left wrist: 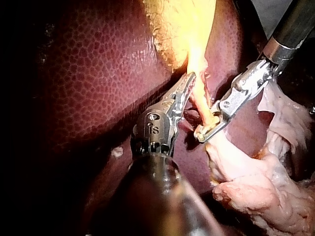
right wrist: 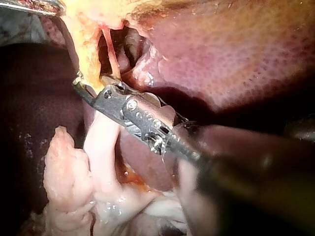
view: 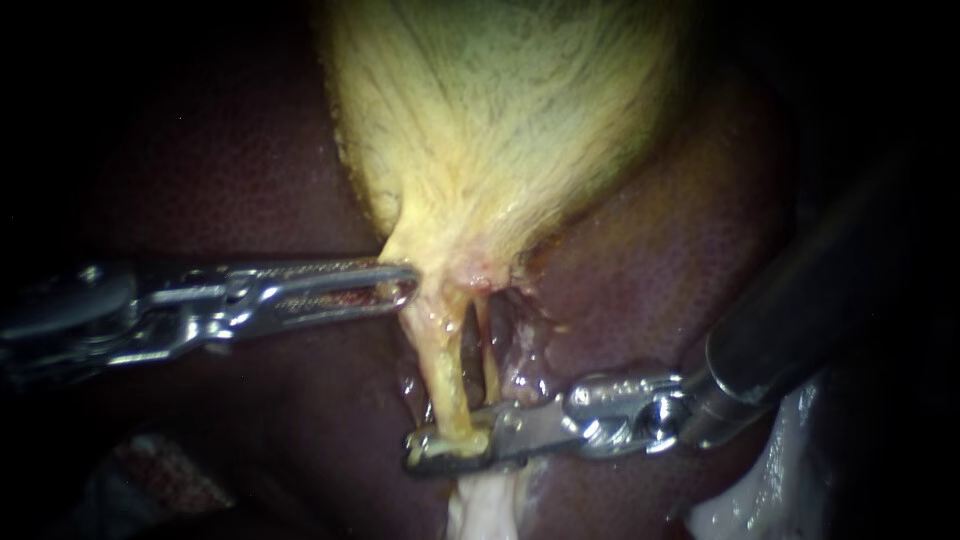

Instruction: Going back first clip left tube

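The yellow gallbladder [view: 500, 130] narrows to a neck from which two tubes run down. The thicker left tube [view: 440, 370] lies beside the thin right tube [view: 489, 360]. My right instrument [view: 445, 448] reaches in from the right, and its jaws stand across the low end of the left tube, touching it from both sides. The same grip shows in the right wrist view [right wrist: 86, 83] and in the left wrist view [left wrist: 206, 129]. My left instrument [view: 400, 287] comes from the left, its jaws shut on the edge of the gallbladder's neck [left wrist: 194, 73].
Dark red liver [view: 680, 260] surrounds the gallbladder on both sides. Pale loose tissue [right wrist: 74, 182] hangs below the right instrument's jaws, and more of it [view: 760, 490] lies under that instrument's shaft.
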Robot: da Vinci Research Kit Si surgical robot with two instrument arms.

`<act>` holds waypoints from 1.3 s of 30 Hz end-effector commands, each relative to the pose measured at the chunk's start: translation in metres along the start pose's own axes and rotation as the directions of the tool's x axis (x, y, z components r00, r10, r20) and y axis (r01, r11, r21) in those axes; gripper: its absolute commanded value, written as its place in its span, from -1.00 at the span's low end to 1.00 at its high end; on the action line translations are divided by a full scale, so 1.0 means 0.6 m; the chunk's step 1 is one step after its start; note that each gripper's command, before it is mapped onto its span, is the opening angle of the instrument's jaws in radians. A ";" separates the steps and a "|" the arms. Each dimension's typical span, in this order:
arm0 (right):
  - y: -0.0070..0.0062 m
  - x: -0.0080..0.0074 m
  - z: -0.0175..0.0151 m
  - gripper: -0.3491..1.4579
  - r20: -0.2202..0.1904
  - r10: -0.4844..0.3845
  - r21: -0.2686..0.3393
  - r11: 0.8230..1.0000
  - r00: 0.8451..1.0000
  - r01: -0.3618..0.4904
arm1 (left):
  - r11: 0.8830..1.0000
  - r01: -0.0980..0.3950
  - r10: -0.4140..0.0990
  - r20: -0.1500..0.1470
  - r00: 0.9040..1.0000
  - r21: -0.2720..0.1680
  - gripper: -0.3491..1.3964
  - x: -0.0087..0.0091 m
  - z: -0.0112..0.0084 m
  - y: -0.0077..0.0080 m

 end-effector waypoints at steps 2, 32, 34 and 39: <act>0.0000 0.0000 0.0000 -1.00 -0.002 0.005 0.001 1.000 1.000 -0.005 | 1.000 0.000 0.000 0.000 1.000 0.000 -0.69 0.0000 -0.0001 0.0000; 0.0015 0.0009 -0.0001 -0.01 -0.029 -0.208 -0.073 0.976 0.978 0.205 | 1.000 0.000 0.000 0.000 1.000 0.001 -0.69 0.0002 -0.0006 0.0001; 0.0017 0.0014 -0.0005 0.03 -0.025 -0.251 -0.095 0.964 0.968 0.247 | 1.000 0.000 0.000 0.000 1.000 0.001 -0.69 0.0002 -0.0006 0.0001; 0.0023 0.0020 -0.0017 0.05 -0.011 -0.314 -0.160 0.938 0.949 0.309 | 1.000 -0.001 0.001 0.000 1.000 0.001 -0.69 0.0002 -0.0007 0.0001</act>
